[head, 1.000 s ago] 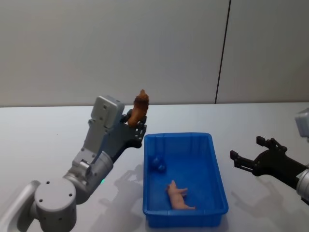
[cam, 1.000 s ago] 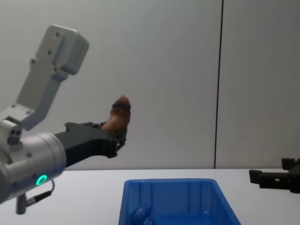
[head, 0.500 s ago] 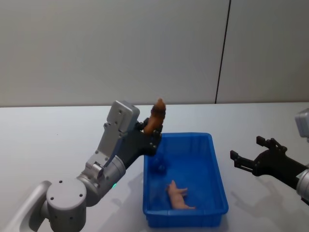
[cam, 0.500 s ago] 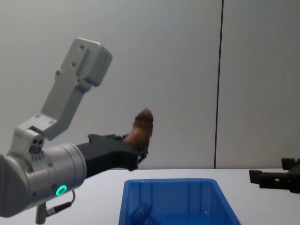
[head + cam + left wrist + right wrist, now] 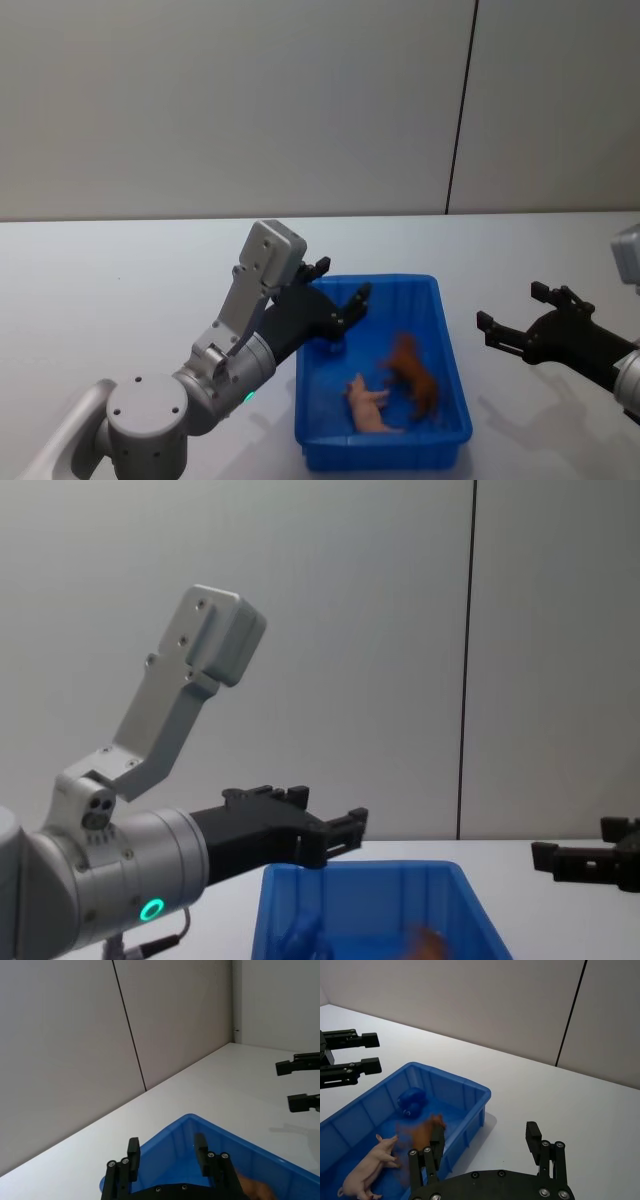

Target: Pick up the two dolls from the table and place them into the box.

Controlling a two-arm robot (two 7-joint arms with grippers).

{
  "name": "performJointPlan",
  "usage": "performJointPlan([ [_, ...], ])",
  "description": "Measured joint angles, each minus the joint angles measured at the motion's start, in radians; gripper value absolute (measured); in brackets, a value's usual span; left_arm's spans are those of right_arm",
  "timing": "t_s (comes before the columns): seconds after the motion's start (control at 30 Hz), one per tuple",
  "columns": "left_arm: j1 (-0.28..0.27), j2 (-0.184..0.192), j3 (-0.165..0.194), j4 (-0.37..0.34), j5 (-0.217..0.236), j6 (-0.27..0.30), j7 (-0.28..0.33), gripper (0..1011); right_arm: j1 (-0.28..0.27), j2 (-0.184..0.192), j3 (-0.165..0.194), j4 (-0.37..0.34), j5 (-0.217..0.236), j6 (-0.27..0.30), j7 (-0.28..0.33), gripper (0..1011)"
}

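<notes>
My left gripper [image 5: 340, 282] hangs open and empty over the far left corner of the blue box [image 5: 385, 457]. Inside the box, the dark brown doll [image 5: 412, 375] shows blurred, right beside the pale pink doll [image 5: 370, 403], which lies on the floor. The right wrist view gives the same: the brown doll [image 5: 422, 1132], the pink doll [image 5: 367, 1172], the box rim [image 5: 470, 1087]. My right gripper [image 5: 512, 307] stays open above the table [image 5: 100, 290], to the right of the box. In the left wrist view the left gripper [image 5: 166, 1152] spreads its fingers over the box [image 5: 250, 1150].
A small dark blue object [image 5: 411, 1101] rests in the box's far left corner, under the left gripper. The white table stretches bare on both sides of the box. A grey wall with a vertical seam stands behind.
The left gripper swung right over the box, opened and let go of the brown doll, which dropped into the box next to the pink one. The right arm has not moved.
</notes>
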Motion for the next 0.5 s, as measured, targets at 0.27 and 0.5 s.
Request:
performJointPlan([
  [0.27, -0.003, -0.006, 0.004, 0.015, -0.015, -0.036, -0.030, 885, 0.000, 0.000, 0.000, 0.000, 0.000, 0.000, 0.000, 1001],
  [0.5, 0.009, 0.002, -0.001, 0.000, -0.016, -0.070, -0.006, 1001, 0.000, 0.000, 0.000, 0.000, 0.000, 0.000, 0.000, 1001],
])
